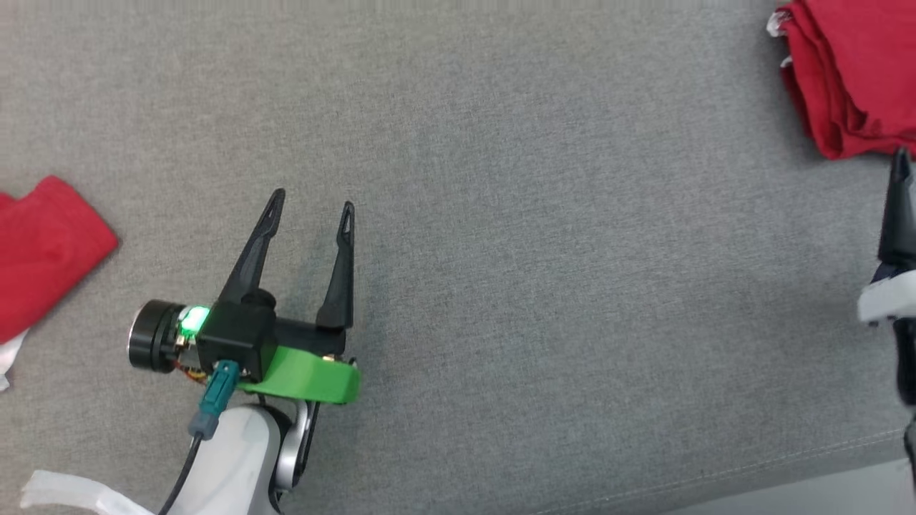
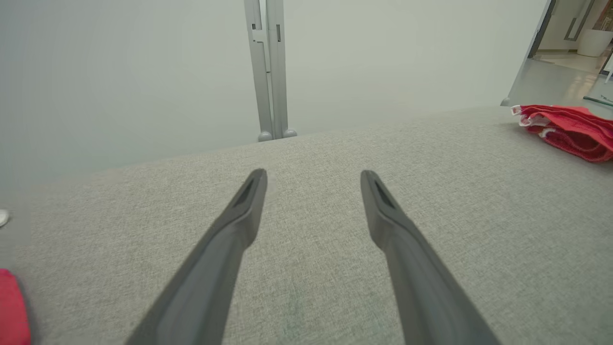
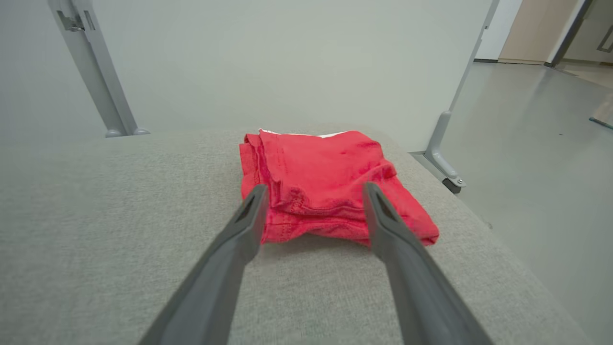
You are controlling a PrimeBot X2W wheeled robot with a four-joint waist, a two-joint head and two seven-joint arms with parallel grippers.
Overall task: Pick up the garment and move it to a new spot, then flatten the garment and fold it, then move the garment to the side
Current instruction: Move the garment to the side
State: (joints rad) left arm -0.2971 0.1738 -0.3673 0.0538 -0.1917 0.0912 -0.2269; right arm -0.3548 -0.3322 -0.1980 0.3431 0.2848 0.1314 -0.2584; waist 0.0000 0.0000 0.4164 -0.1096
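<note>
Grey woven fabric surface (image 1: pixel 544 272), folded red cloth garment (image 3: pixel 325 182) lying at its far right corner.
Right gripper (image 3: pixel 314 191) low over that same corner, fingers spread wide, nothing held; left gripper (image 1: pixel 313 200) over surface's near left part, likewise spread and empty.

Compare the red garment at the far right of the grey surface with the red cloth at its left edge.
The folded garment lies in stacked layers with visible hems; the left cloth shows one smooth face, partly cut off by the frame. The open right gripper points straight at the folded garment; the open left gripper stands apart from the left cloth. Both are red and rest on the grey surface.
</note>
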